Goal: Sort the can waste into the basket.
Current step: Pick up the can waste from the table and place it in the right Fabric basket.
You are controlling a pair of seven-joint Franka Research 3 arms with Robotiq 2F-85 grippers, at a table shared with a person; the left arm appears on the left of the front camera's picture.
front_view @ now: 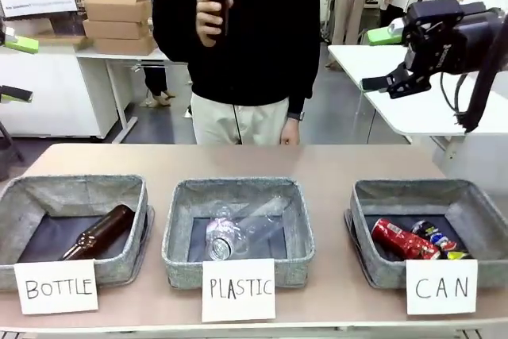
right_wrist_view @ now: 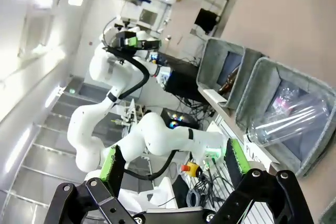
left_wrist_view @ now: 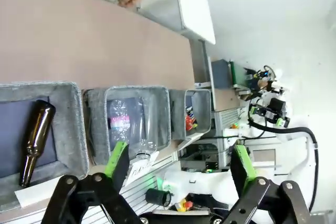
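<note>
Table [front_view: 333, 160] bare behind three baskets; person's hand [front_view: 211, 15] holds a dark bottle [front_view: 218, 1]; both arms' fingers wide apart, empty

I see a brown table [front_view: 333, 160] carrying three grey baskets in a row: the BOTTLE basket [front_view: 75, 196], the PLASTIC basket [front_view: 238, 192] and the CAN basket [front_view: 429, 192].

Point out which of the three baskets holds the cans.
The basket on the right, signed "CAN": a red can and a dark can lie inside.
</note>
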